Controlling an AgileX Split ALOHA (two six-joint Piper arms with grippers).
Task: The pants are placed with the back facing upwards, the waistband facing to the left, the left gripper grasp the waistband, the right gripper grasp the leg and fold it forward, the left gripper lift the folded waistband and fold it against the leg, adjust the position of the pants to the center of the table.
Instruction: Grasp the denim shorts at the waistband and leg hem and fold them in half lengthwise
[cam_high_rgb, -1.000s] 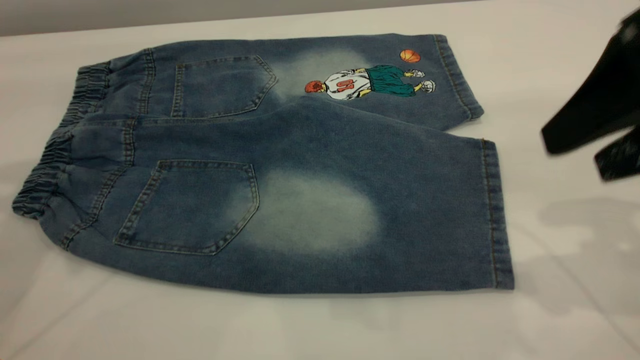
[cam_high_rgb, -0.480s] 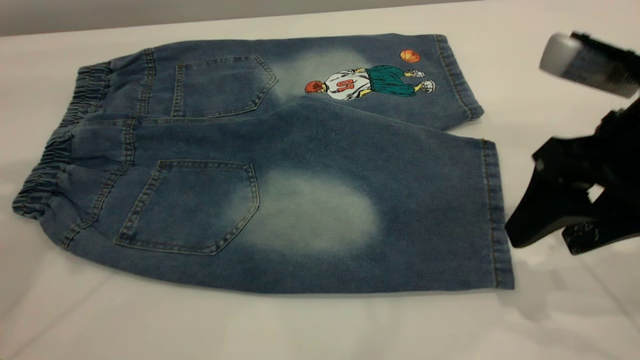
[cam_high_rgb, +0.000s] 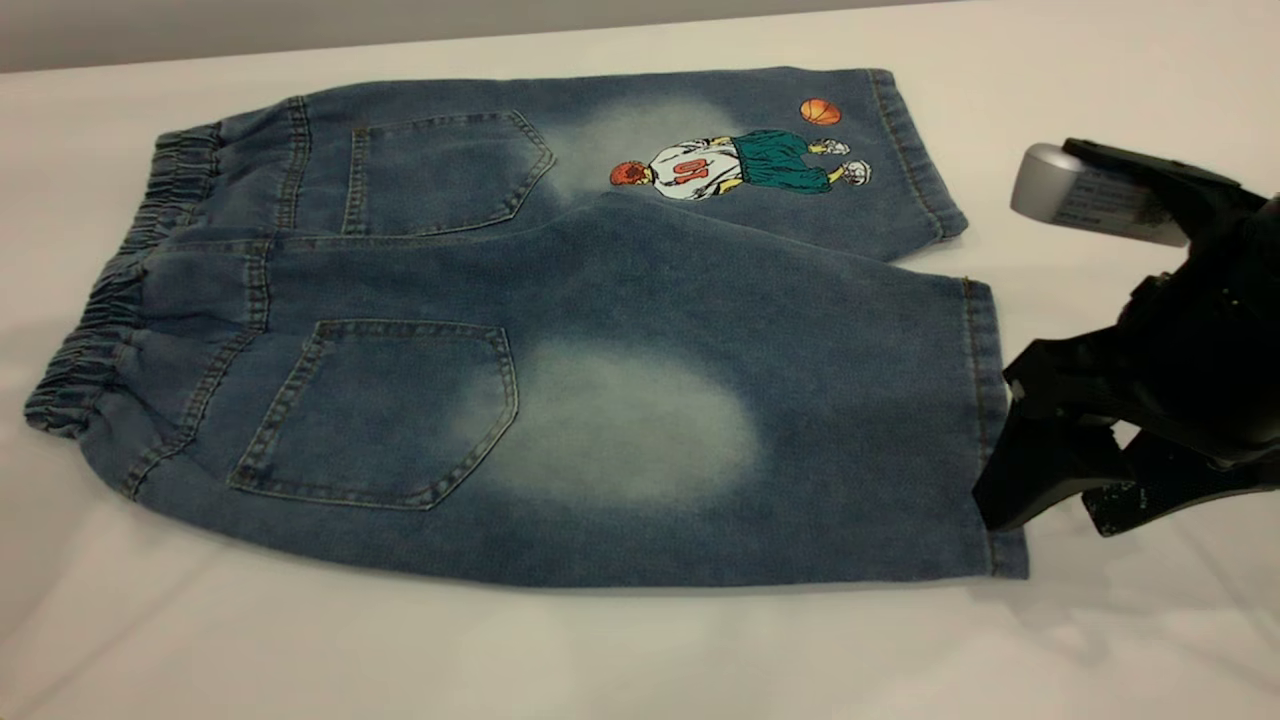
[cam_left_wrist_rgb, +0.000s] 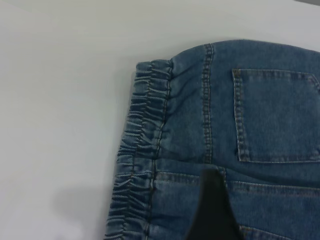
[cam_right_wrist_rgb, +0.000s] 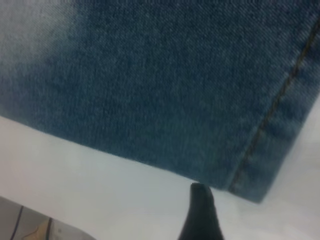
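Observation:
The pants (cam_high_rgb: 600, 270) lie flat on the table (cam_high_rgb: 600, 650), back pockets up, with the waistband (cam_high_rgb: 90, 340) at the left. The leg (cam_high_rgb: 640, 420) with the pale oval patch is the nearer one. My right gripper (cam_high_rgb: 1050, 512) is low at that leg's hem, open; one finger (cam_high_rgb: 1005, 495) hovers by the hem's near corner and the other rests over bare table. The right wrist view shows a finger (cam_right_wrist_rgb: 200, 215) just off the hem corner (cam_right_wrist_rgb: 250, 185). My left gripper (cam_left_wrist_rgb: 245, 200) hovers over the pants beside the waistband (cam_left_wrist_rgb: 142, 150), open and holding nothing, with only one finger (cam_left_wrist_rgb: 210, 210) visible.
The far leg carries a basketball-player cartoon (cam_high_rgb: 735, 165). Bare tabletop surrounds the pants on every side. The table's far edge (cam_high_rgb: 300, 45) runs along the back.
My right gripper has come down and leftward from the right edge to the near leg's hem. The pants have not moved.

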